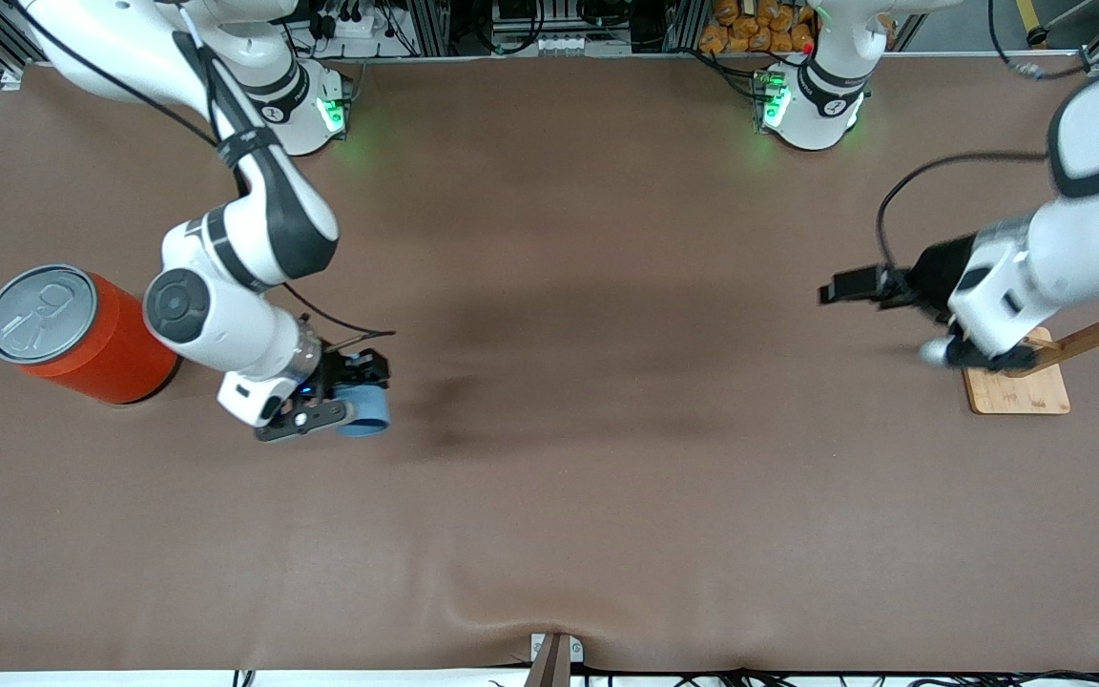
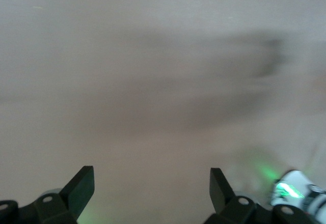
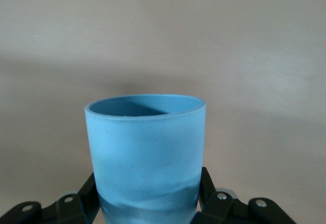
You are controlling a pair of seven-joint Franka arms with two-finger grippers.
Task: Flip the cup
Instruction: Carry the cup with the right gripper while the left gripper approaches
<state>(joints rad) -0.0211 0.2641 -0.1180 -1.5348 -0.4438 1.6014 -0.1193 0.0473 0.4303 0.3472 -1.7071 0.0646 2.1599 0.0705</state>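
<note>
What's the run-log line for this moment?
right pincer: shut on cup, above table | left pincer: open, moving

No readable text, label, brand or number shows on anything in these views.

Left gripper point(image 2: 152, 186) over bare brown bench point(image 2: 153, 56), jaws spread wide, nothing between them. Two dark fingertips point(image 2: 81, 186) at frame edge. Broad soft shadow across bench. White arm base with green light point(image 2: 290, 191) near one corner.
</note>
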